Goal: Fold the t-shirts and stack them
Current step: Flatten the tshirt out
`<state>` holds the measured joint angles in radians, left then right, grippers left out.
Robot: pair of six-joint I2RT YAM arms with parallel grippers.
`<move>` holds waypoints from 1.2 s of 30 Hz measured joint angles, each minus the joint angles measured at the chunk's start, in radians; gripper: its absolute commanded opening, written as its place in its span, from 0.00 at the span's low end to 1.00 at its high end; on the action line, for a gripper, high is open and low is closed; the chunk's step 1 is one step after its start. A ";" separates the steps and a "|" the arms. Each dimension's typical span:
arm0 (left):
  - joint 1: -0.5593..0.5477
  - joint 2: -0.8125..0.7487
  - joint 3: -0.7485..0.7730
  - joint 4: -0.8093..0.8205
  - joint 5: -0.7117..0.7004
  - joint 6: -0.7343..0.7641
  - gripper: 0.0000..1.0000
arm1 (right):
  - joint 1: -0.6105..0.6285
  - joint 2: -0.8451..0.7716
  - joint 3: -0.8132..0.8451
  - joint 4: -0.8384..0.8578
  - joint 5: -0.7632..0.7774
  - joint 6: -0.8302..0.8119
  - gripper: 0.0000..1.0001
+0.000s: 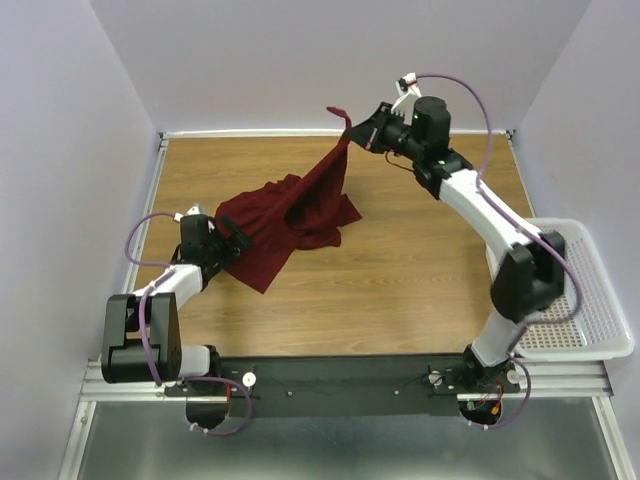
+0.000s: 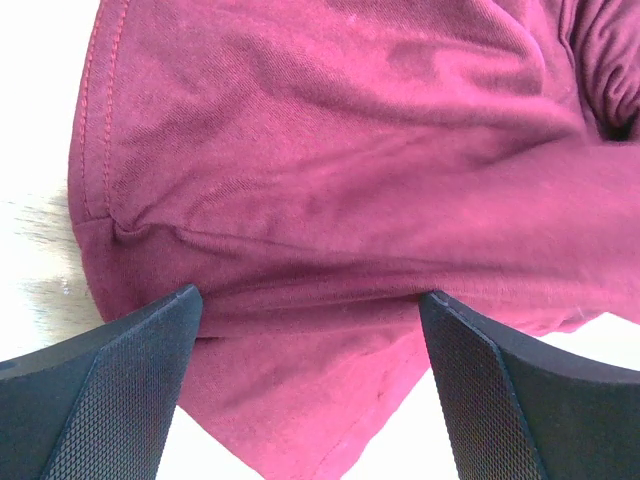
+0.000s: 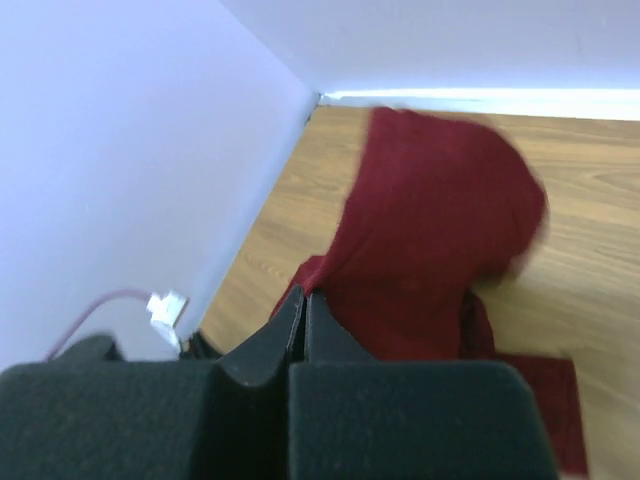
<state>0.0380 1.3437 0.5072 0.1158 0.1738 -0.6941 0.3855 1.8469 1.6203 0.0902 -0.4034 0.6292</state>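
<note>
Softness lets the t-shirt (image 1: pixel 300 210) sag from the clenched right pincer (image 1: pixel 352 128); the released left pincer (image 2: pixel 310 300) should pinch its hem.

— How many shirts were there?
— One: a plain dark red, soft cloth short-sleeved t-shirt (image 1: pixel 290 215).
— Containers?
— One white plastic mesh basket (image 1: pixel 592 312).
— Tables?
— One brown wood-grain surface (image 1: pixel 400 285).
— Arms?
— Two, white and black: left arm (image 1: pixel 170 283), right arm (image 1: pixel 480 205).
— Tools?
— Two black two-finger ones: left tool (image 1: pixel 236 243), right tool (image 1: pixel 351 127).
</note>
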 measured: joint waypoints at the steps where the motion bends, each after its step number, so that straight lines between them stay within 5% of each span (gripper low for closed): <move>1: -0.001 -0.002 -0.002 0.001 0.006 -0.003 0.98 | 0.011 -0.069 -0.051 -0.015 0.019 -0.029 0.04; 7: 0.000 -0.018 -0.013 -0.006 0.021 -0.006 0.98 | 0.109 -0.449 -0.439 -0.105 0.132 -0.094 0.09; 12: 0.000 -0.068 -0.027 -0.059 0.016 -0.005 0.98 | 0.108 -0.704 -0.853 -0.274 0.299 -0.024 0.34; 18: 0.002 -0.138 -0.024 -0.142 -0.025 0.016 0.98 | 0.104 -0.873 -0.973 -0.446 0.444 0.021 0.39; 27: 0.002 -0.225 0.056 -0.244 -0.108 0.094 0.98 | 0.104 -0.490 -0.698 -0.441 0.438 -0.100 0.41; 36: 0.002 -0.152 0.063 -0.249 -0.109 0.122 0.94 | 0.105 -0.254 -0.665 -0.432 0.444 -0.141 0.34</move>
<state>0.0402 1.1919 0.5705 -0.1329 0.0650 -0.5720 0.4900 1.5925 0.9558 -0.3416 0.0410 0.4885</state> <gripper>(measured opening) 0.949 0.369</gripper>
